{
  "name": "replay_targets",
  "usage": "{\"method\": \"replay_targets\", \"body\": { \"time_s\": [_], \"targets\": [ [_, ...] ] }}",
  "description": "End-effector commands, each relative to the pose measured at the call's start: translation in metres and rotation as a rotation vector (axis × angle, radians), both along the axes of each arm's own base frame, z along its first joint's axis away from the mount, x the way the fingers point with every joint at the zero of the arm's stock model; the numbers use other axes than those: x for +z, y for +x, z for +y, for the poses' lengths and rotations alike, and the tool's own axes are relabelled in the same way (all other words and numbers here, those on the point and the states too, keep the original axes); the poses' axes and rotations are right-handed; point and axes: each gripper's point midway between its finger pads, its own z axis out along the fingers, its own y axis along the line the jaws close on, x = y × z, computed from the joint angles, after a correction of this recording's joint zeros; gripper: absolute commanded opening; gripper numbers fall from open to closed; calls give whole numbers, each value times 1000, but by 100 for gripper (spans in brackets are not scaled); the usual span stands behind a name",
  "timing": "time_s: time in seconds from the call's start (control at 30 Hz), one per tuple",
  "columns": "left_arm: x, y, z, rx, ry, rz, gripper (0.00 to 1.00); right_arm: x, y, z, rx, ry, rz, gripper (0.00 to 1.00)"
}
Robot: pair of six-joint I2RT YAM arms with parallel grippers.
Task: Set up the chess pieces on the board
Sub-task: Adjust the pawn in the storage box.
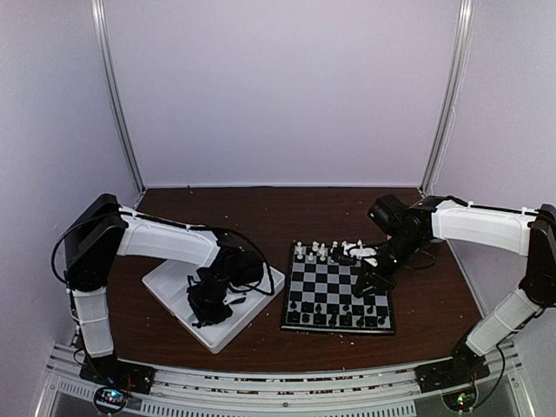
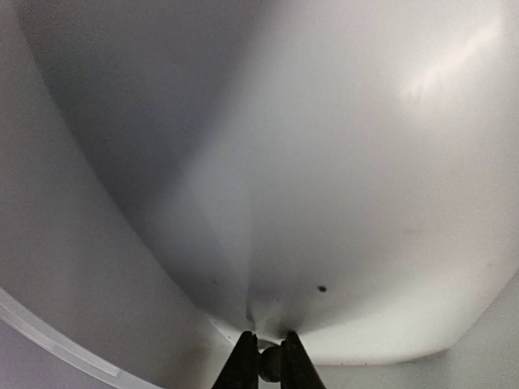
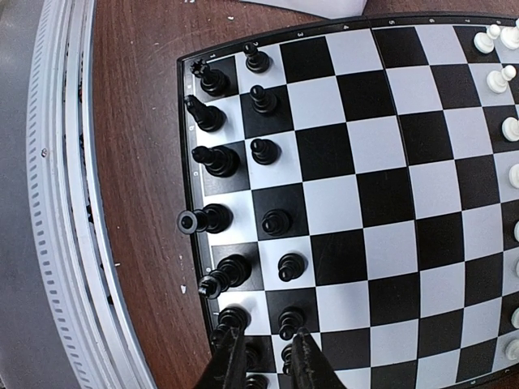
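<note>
Front-left on the brown tabletop lies one white rectangular tray; inside it the left tool pinches one tiny round black chess piece. Beside it, one glossy checkered board holds two rows of upright black pieces along its near edge, with the right tool above them; I cannot tell if it grips anything. White pieces line the far edge

White arm shells, black joints

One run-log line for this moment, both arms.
left gripper: shut on small dark chess piece in tray | right gripper: above board, over black pieces, grip unclear
</note>
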Motion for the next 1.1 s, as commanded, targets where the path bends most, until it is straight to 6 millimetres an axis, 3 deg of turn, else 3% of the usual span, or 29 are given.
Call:
{"method": "replay_targets", "body": {
  "time_s": [0.0, 0.2, 0.3, 0.53, 0.63, 0.8, 1.07],
  "targets": [
    [5, 30, -22, -101, -15, -76, 11, 1, -2, -1, 7, 13, 2, 22],
    [14, 44, -49, -162, -76, -100, 10, -1, -2, -3, 1, 5, 4, 21],
    [21, 44, -50, -142, -93, -117, 9, -2, -2, -3, 2, 2, 6, 21],
    [27, -5, -20, -2, -148, -17, 16, -1, -2, -3, 0, 5, 7, 21],
    [22, -16, -9, 34, -146, -3, 20, -1, -1, -1, 3, 10, 11, 21],
    [13, -7, -8, 40, -118, -45, 29, -1, -1, 1, 9, 15, 20, 21],
    [0, 5, -4, 33, -75, -90, 30, 0, -3, 1, 8, 20, 27, 21]
  ]
}}
